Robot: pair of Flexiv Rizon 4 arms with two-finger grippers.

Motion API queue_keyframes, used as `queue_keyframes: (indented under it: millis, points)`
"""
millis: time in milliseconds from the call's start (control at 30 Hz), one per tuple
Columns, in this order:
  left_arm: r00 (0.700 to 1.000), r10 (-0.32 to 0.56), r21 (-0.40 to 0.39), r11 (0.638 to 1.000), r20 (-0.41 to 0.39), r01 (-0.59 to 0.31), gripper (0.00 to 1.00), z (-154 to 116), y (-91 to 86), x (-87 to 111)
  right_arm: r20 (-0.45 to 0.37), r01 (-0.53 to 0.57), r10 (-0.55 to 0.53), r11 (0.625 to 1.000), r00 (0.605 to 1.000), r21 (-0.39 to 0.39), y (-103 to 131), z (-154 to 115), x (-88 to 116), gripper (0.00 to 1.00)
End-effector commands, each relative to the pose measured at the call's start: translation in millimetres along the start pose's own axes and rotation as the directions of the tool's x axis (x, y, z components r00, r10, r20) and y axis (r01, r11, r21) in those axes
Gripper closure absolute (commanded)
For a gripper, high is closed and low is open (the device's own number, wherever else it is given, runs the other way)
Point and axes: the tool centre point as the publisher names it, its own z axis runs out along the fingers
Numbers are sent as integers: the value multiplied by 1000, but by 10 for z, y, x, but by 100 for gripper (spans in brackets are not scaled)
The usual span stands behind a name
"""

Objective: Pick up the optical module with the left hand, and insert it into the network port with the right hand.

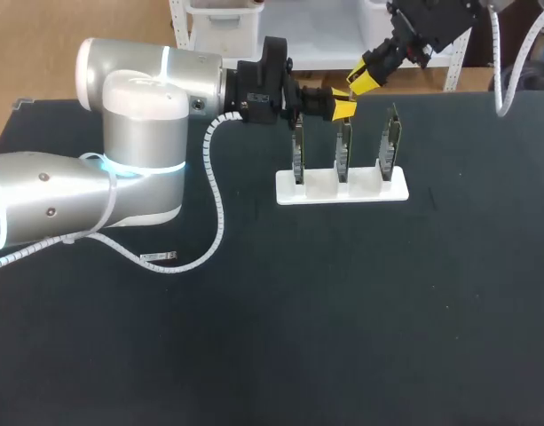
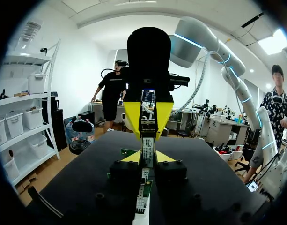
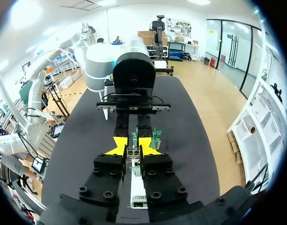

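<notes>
Reaching in from the left, the left arm (image 1: 138,115) lies low and level over the table (image 1: 342,311), its wrist stretched straight out toward the right. The left gripper (image 1: 342,108) sits at the end of it, just above the middle of three upright boards (image 1: 342,146) in a white stand (image 1: 342,189). Its yellow tips are clamped on the module (image 2: 147,146), one on each side. The module is held off the table, in the air between the two grippers, which face each other tip to tip. The right gripper (image 1: 365,82) pinches the module's other end, its tips pressed against both sides in the right wrist view. The right arm (image 1: 431,22) slants down from the far right corner, its gripper a little higher than the left one.
</notes>
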Motion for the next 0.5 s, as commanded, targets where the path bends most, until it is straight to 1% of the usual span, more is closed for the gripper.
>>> queue_keyframes:
  millis: [33, 100, 133, 167, 500]
  points:
    - [1000, 1, 3, 1000, -1, -1, 100, 11, 9, 0, 0, 2, -2, 1000, 1000, 5, -9, 0, -2, 100]
    - [1000, 1, 3, 1000, -1, -1, 100, 11, 9, 0, 1, 3, -3, 1000, 1000, 6, -11, -1, -6, 100]
    - [1000, 1, 3, 1000, -1, -1, 58, 11, 9, 0, 2, 4, -4, 1000, 1000, 7, -12, 0, -7, 100]
    - [1000, 1, 3, 1000, -1, -1, 0, 11, 9, 0, 2, 4, -4, 1000, 1000, 7, -12, 1, -7, 100]
    - [1000, 1, 3, 1000, -1, -1, 0, 11, 9, 0, 5, 8, -8, 1000, 1000, 5, -7, 17, -16, 100]
